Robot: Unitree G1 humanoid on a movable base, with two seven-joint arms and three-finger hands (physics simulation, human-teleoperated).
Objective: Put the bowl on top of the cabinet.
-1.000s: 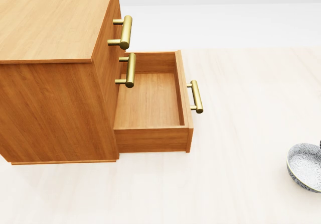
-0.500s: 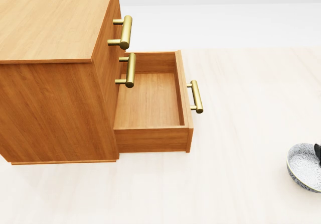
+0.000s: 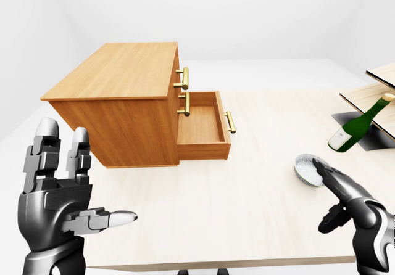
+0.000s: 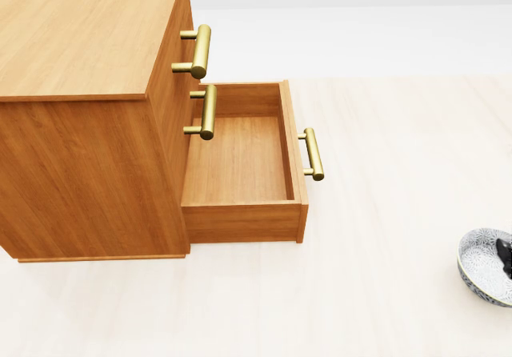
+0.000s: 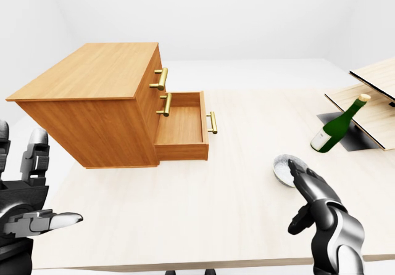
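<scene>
1. Patterned grey-and-white, the bowl (image 3: 308, 170) is sitting on the pale table (image 3: 247, 207) well to the right of the cabinet (image 3: 123, 105), near the table's lower right in the left-eye view; it is not yet lifted.
2. The right hand (image 3: 345, 195) is reaching over it with fingers spread apart, 1 fingertip lying over the near rim; nothing is gripped yet. I judge the step in hand to be the grasp.
3. To do it well, the fingers should be straddling the rim, thumb outside and 2 fingers inside or the reverse, before closing, since a shallow bowl is likely to skid away if pushed from 1 side.
4. The left hand (image 3: 58, 204) is hovering open at the lower left, holding nothing, clear of the route.
5. The cabinet's bottom drawer (image 4: 240, 161) is standing pulled out, so the carry should be rising high enough to clear it and its brass handles (image 4: 200, 50).
6. The green bottle (image 3: 357, 126) is leaning well beyond the bowl; keeping the elbow in is avoiding it.
</scene>
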